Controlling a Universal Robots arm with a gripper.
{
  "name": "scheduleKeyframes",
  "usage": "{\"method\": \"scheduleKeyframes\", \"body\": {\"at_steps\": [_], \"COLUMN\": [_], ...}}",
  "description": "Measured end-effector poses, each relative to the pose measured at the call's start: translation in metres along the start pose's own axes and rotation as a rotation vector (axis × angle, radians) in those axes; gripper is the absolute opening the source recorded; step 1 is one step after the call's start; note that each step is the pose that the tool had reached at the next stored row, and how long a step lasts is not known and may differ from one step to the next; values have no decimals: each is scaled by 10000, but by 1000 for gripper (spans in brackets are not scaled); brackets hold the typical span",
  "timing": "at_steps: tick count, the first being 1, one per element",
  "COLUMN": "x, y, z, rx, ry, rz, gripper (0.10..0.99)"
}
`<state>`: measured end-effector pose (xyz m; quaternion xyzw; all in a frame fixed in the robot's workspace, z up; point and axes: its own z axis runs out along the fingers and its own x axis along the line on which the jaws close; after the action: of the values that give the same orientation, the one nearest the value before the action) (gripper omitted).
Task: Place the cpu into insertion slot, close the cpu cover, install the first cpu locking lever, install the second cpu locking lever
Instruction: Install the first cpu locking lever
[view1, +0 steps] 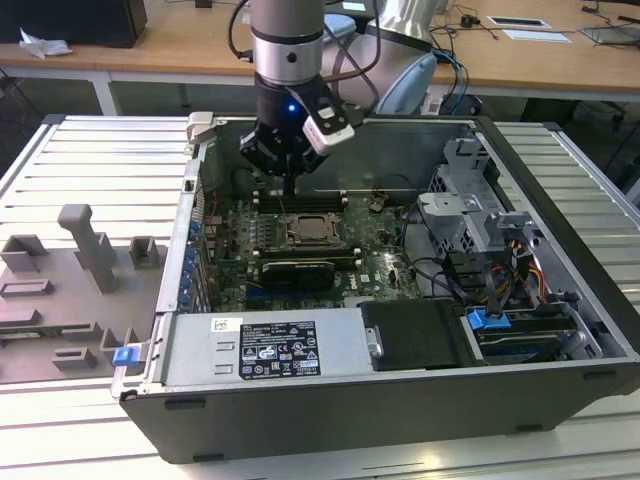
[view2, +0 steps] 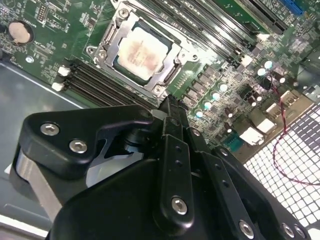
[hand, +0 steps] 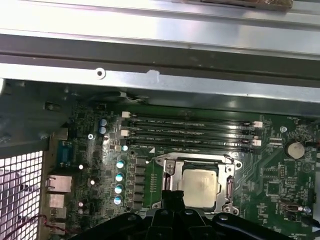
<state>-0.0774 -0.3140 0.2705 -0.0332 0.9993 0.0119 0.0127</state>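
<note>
The cpu (view2: 142, 50) lies flat in the insertion slot (view2: 102, 50) on the green board, its dull silver top showing through the window of the cpu cover (view2: 167, 75). The cover lies down flat around the chip. In the first wrist view the cpu (hand: 200, 187) sits in the same frame (hand: 167, 172). In the exterior view the slot (view1: 308, 232) is in the middle of the open computer case. My gripper (view1: 290, 183) hangs just above and behind it. Its black fingers (view2: 172, 112) are pressed together, shut on nothing, and the tip (hand: 172, 199) is near the socket's edge.
Long black memory slots (hand: 190, 132) run beside the socket. A black card (view1: 295, 272) lies in front of it, then the power supply (view1: 275, 350). Drive cage and cables (view1: 490, 250) fill the exterior view's right. The case wall (hand: 160, 55) stands close behind. Grey fixtures (view1: 85, 250) lie outside the case.
</note>
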Motion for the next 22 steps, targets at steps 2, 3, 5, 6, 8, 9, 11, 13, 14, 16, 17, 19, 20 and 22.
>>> {"method": "scheduleKeyframes", "body": {"at_steps": [2, 3, 5, 6, 8, 9, 11, 13, 14, 16, 17, 19, 20, 22], "x": [56, 89, 118, 126, 133, 136, 152, 171, 183, 227, 243, 261, 267, 271], "y": [4, 6, 8, 8, 8, 8, 10, 11, 12, 17, 20, 31, 47, 90], "z": [9, 17, 22, 23, 24, 26, 31, 36, 40, 49, 54, 63, 70, 79], "rx": [-1, -2, -1, -1, -1, 0, -1, -2, -2, 0, 0, 1, 0, 0], "ry": [-3, -4, -3, -3, -3, -3, -3, -7, -8, -12, -14, -12, -13, -13], "rz": [-1, -1, 0, -1, -2, -1, -1, -1, -1, -1, 0, -2, -2, -2], "gripper": [106, 106, 106, 106, 106, 106, 106, 106, 106, 106, 106, 106, 106, 106]}}
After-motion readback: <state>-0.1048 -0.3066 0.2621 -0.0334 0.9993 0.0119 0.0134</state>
